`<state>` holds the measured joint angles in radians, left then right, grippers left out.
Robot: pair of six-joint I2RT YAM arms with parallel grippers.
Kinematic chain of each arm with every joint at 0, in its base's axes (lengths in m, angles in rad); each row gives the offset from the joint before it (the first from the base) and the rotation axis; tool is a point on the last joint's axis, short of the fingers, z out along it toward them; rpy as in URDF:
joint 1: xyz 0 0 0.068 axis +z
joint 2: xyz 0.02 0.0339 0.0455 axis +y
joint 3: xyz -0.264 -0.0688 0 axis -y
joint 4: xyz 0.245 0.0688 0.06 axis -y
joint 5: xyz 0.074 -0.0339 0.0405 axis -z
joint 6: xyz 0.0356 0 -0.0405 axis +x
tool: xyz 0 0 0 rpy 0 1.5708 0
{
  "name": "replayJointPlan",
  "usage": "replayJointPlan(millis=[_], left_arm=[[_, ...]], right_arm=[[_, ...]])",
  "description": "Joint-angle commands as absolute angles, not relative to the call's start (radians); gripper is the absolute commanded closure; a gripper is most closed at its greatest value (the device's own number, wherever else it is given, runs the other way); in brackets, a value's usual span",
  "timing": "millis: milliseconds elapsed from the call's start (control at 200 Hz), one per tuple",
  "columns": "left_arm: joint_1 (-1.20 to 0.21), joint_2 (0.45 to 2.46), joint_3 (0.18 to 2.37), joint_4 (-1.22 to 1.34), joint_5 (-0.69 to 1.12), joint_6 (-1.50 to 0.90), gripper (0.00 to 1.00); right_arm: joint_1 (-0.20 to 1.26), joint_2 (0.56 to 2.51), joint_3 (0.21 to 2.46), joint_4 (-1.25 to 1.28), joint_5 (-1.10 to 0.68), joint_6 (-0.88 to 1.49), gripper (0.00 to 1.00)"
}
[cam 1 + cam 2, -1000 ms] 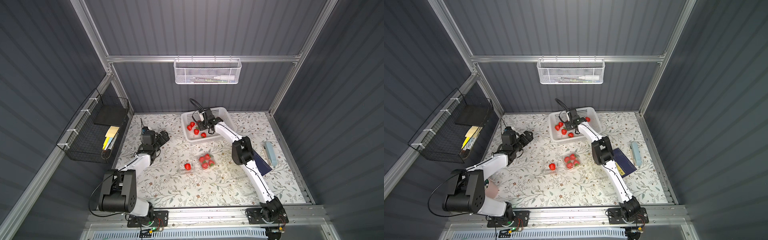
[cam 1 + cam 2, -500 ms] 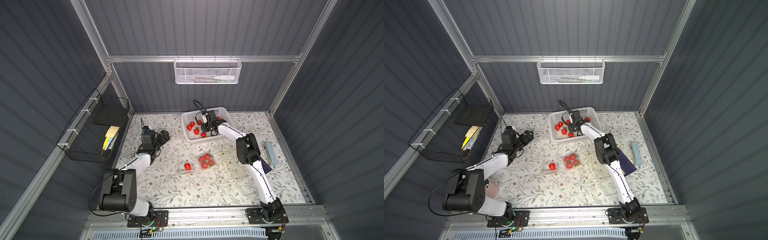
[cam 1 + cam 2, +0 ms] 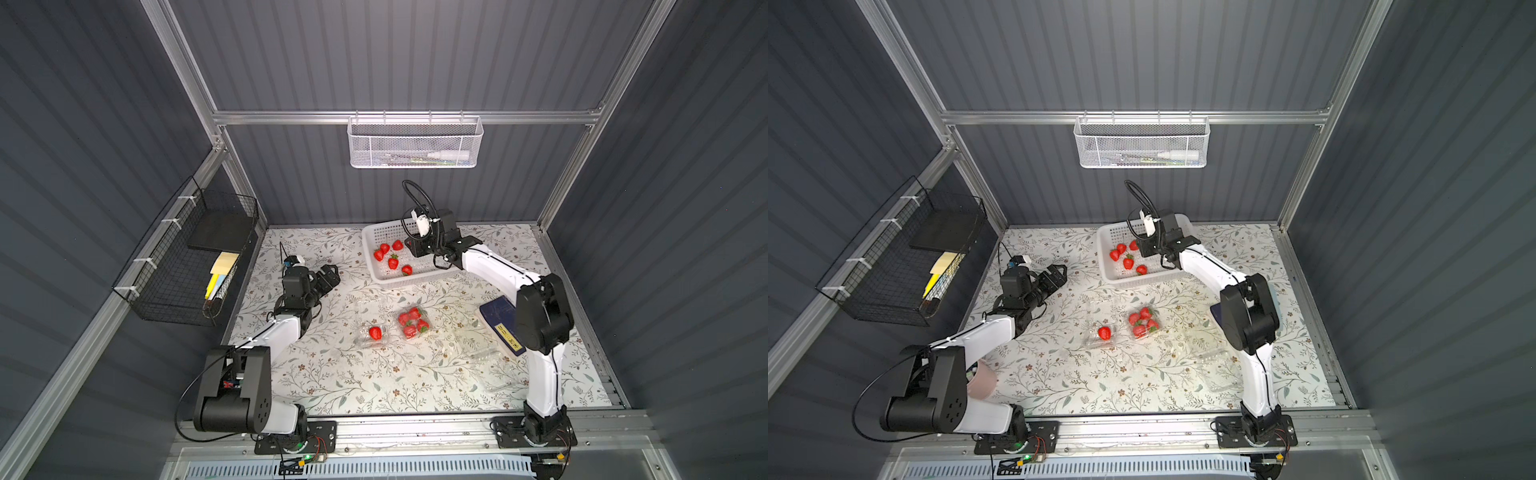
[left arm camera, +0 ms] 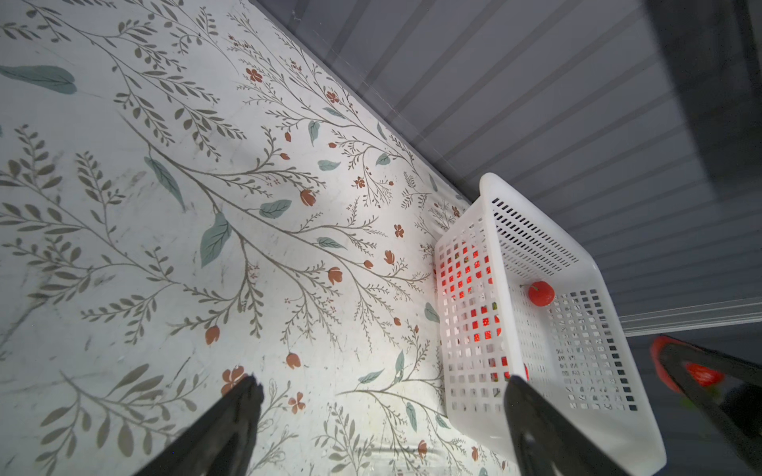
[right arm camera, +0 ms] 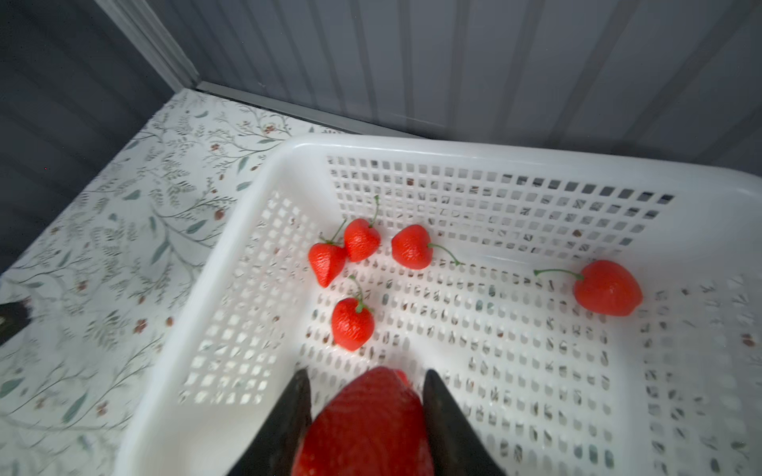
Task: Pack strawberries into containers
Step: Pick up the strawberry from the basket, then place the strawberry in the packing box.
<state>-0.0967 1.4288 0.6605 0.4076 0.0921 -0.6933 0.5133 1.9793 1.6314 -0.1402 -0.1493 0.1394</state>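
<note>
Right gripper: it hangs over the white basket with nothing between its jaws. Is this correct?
Not quite. The right gripper does hang over the white basket, but its jaws are not empty: they are closed on a strawberry. The right wrist view shows the red berry pinched between them.

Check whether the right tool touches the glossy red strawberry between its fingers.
Touching. The right wrist view shows the right tool clamped on the glossy red strawberry, no gap.
</note>
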Motion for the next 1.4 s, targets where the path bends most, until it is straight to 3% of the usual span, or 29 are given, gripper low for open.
replayJointPlan(millis=[0,220,885,1151,1396], left_arm=[[-0.095,1.412,0.644,0.453,0.113,-0.705,0.06],[-0.095,1.383,0.668,0.419,0.097,-0.730,0.06],[-0.096,1.320,0.654,0.364,0.075,-0.725,0.05],[-0.095,1.324,0.649,0.370,0.089,-0.721,0.05],[-0.095,1.326,0.641,0.384,0.097,-0.721,0.05]], right_arm=[[0.597,1.882,1.493,-0.093,-0.205,0.167,0.73],[0.785,1.746,1.284,-0.054,-0.249,0.213,0.74],[1.010,1.913,1.260,-0.199,-0.281,0.225,0.71],[1.057,1.946,1.233,-0.227,-0.225,0.203,0.47],[1.067,1.921,1.207,-0.191,-0.173,0.234,0.39]])
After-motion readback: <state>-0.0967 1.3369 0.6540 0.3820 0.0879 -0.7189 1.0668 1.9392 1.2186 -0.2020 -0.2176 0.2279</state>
